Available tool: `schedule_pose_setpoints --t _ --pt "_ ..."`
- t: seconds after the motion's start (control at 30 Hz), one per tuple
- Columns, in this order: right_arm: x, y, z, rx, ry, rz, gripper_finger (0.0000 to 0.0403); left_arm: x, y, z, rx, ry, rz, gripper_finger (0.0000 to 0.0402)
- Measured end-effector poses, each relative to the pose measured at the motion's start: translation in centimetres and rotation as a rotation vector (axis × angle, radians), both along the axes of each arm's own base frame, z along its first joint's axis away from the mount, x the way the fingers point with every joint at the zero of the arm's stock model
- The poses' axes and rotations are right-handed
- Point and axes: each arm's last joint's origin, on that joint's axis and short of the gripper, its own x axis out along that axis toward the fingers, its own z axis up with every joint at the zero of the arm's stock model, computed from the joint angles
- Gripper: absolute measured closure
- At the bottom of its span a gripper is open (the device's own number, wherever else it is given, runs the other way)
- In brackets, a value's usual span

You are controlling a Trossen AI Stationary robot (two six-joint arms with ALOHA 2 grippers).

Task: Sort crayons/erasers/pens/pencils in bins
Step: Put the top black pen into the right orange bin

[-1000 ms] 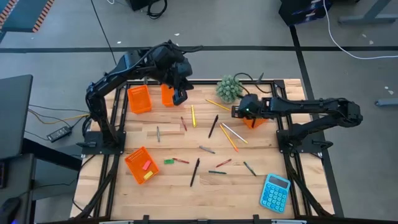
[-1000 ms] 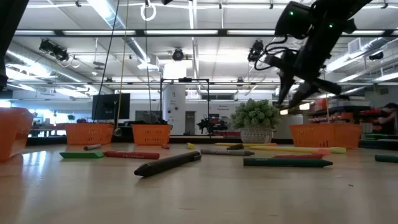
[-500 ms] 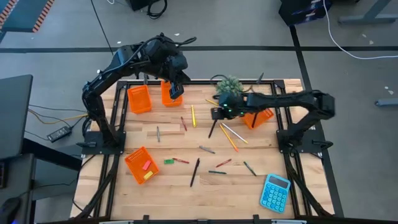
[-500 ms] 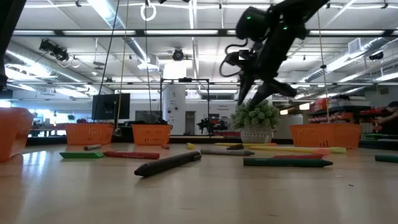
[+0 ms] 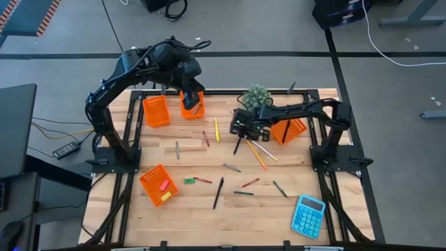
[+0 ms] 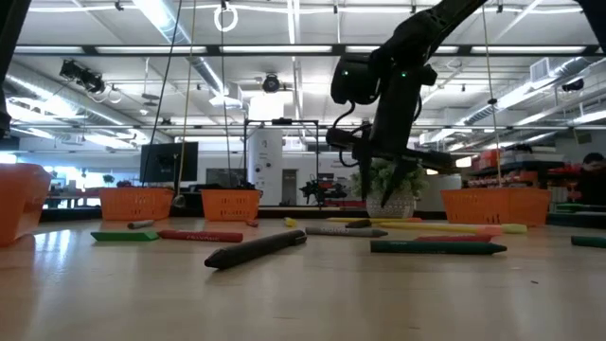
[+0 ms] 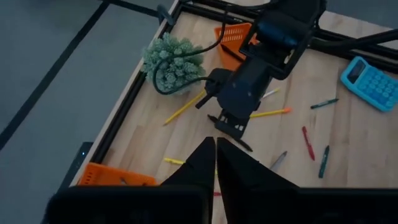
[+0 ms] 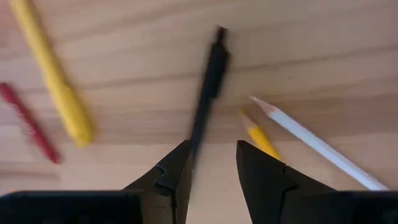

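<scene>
Jaws apart, the right gripper (image 8: 211, 165) hovers over a slim black pen (image 8: 206, 84); the left gripper (image 5: 189, 106), jaws together, hangs above an orange mesh bin (image 5: 191, 109).
Four orange bins sit on the wooden surface (image 5: 209, 216); arms partly hide two.

right gripper (image 5: 240, 131) moved over black pen (image 5: 239, 142)
</scene>
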Motion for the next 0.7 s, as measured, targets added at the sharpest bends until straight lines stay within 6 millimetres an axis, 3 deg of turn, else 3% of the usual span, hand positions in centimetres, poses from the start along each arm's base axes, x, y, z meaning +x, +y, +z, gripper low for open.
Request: schedule_pose_setpoints --t 0.17,0.43,0.7 --pt "0.3 -0.1 0.2 -0.009 -0.034 0.000 0.0285 -0.1 0.0 0.0 0.005 0.002 -0.002 0.0392" --pt "1.0 -0.2 -1.8 0.028 -0.015 -0.005 0.0296 -0.1 0.0 0.1 0.029 0.003 -0.024 0.0372" --pt "1.1 -0.3 -2.9 0.035 0.016 -0.013 0.0297 -0.1 0.0 0.1 0.043 0.009 -0.039 0.0386"
